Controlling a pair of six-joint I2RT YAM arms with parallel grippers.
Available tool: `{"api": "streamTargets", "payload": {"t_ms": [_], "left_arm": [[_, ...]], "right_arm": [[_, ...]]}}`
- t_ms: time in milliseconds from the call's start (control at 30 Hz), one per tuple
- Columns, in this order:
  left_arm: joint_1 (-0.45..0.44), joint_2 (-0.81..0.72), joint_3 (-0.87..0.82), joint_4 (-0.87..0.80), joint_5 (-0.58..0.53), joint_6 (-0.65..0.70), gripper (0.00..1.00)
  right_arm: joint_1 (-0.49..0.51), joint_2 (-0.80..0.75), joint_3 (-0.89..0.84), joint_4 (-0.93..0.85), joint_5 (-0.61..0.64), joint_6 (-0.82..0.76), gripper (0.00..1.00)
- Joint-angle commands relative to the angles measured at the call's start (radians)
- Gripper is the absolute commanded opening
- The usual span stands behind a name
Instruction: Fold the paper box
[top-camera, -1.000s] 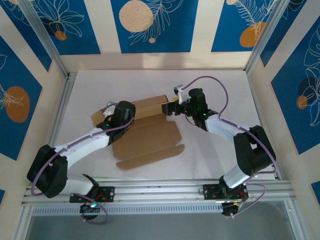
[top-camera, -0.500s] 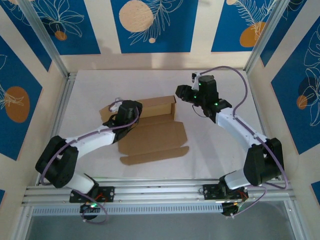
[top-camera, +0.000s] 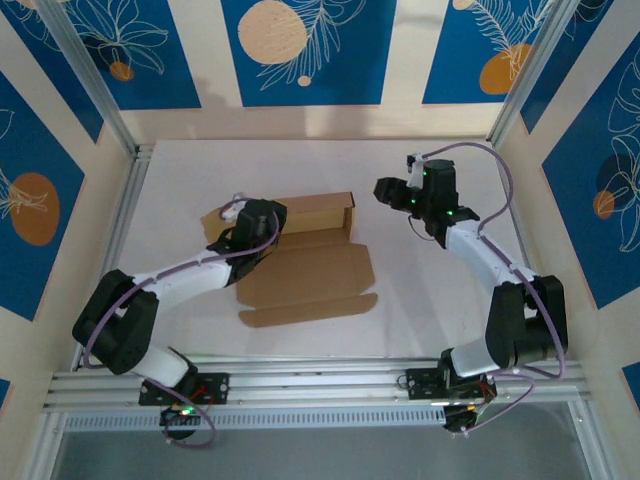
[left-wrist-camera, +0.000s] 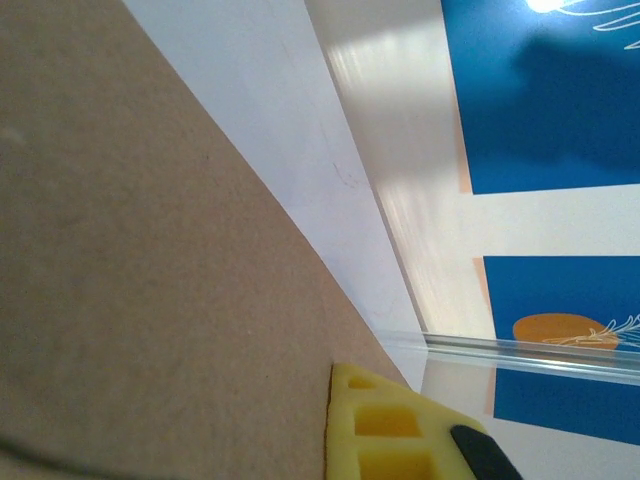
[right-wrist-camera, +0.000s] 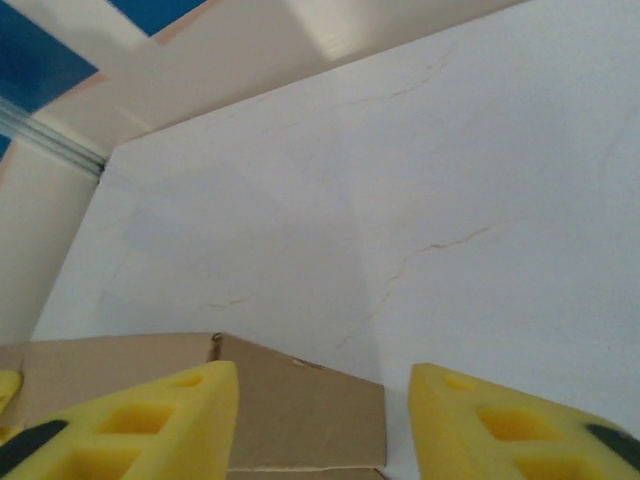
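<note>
Left jaws are sitting fully closed on the left end of the paper box (top-camera: 310, 270), with cardboard lying right against one yellow finger (left-wrist-camera: 395, 430). Can't tell if they're pinching a flap or just pressing. Right jaws are standing part open with nothing between the fingers (right-wrist-camera: 150, 420), clear of the box. Its right-end corner is showing just ahead of them and low. Box is lying on the white surface (top-camera: 430, 300) between the two jaws, long wall standing up, flat panel and outer flap spreading out beside the left jaws.
</note>
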Motion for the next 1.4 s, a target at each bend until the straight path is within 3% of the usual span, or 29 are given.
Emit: {"api": "streamTargets", "payload": {"t_ms": [0,100,333,533,667,867,1200,1367], "left_arm": [[-0.002,-0.006,0.009,-0.065,0.007,0.058,0.0],[-0.003,0.009,0.008,-0.04,0.028,0.055,0.0],[-0.005,0.071,0.022,0.051,0.087,0.027,0.0],[-0.026,0.111,0.053,0.107,0.083,0.015,0.0],[-0.041,0.133,0.059,0.155,0.074,-0.006,0.0],[-0.055,0.196,0.04,0.295,0.097,-0.067,0.0],[-0.061,0.204,0.02,0.342,0.101,-0.091,0.0],[-0.077,0.219,0.026,0.374,0.096,-0.126,0.0]], "right_arm": [[0.036,0.033,0.086,-0.034,-0.148,0.146,0.47],[0.103,-0.027,0.059,-0.056,-0.079,0.3,0.45],[0.149,-0.161,-0.079,-0.026,-0.034,0.706,0.55],[0.285,-0.121,-0.161,0.181,0.018,0.895,0.67],[0.328,-0.077,-0.188,0.238,0.106,1.0,0.65],[0.346,0.045,-0.204,0.471,0.179,1.022,0.55],[0.333,0.157,-0.2,0.605,0.238,0.983,0.47],[0.328,0.249,-0.18,0.779,0.217,1.016,0.38]]}}
